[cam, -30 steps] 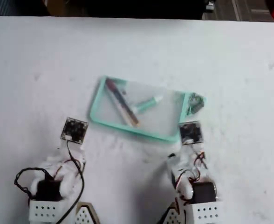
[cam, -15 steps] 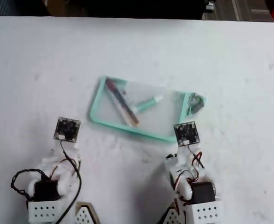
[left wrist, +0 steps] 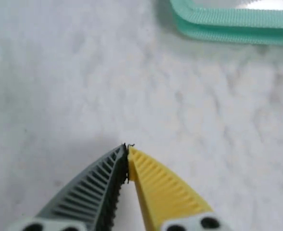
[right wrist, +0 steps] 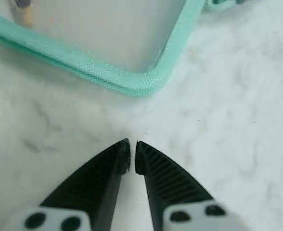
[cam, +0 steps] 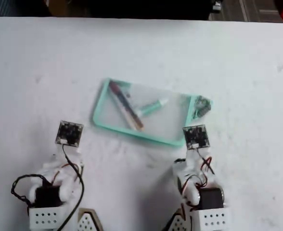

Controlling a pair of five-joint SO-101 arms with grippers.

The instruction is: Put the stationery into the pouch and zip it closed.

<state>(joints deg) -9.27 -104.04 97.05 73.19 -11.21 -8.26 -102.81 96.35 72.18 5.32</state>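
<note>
Pouch (cam: 144, 115), clear with a teal border, lies flat near the middle of the table (cam: 237, 62), a little toward the near edge where the two arms stand. The high view gives its contents: a dark reddish pen (cam: 124, 109) lying slantwise, and a teal-capped marker (cam: 151, 107) whose end meets it. A small zip pull (cam: 202, 107) sits just off the pouch's end nearest the right arm. The left wrist view gives the left gripper (left wrist: 127, 150), its grey and yellow fingers pressed together over bare table, apart from the pouch's corner. The right wrist view gives the right gripper (right wrist: 132, 147), its black fingers all but touching, near the pouch's rounded corner and clear of it.
</note>
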